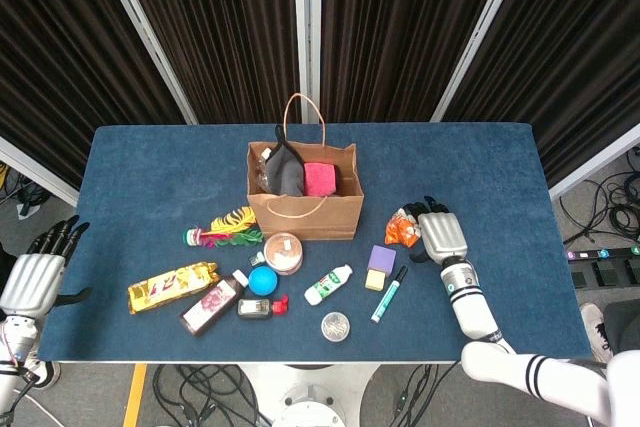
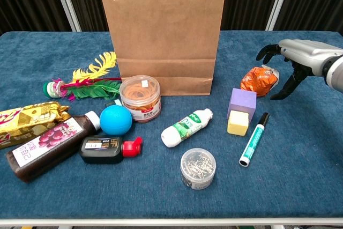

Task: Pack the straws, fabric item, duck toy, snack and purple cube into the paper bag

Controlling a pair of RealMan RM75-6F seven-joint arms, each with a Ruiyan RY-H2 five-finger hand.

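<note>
Right hand [image 2: 292,65] sits at the right edge of the chest view, fingers spread and curved around the orange snack packet [image 2: 259,80], not closed on it yet, so it holds nothing. Just lower left of the snack, the purple cube [image 2: 241,102] stands against a small yellow block [image 2: 238,123]. The brown paper bag [image 2: 163,30] is upper center, with dark fabric [image 1: 285,170] and something pink [image 1: 320,179] inside. Left hand [image 1: 35,272] hangs open off the desk [image 1: 150,177], far left of the head view.
</note>
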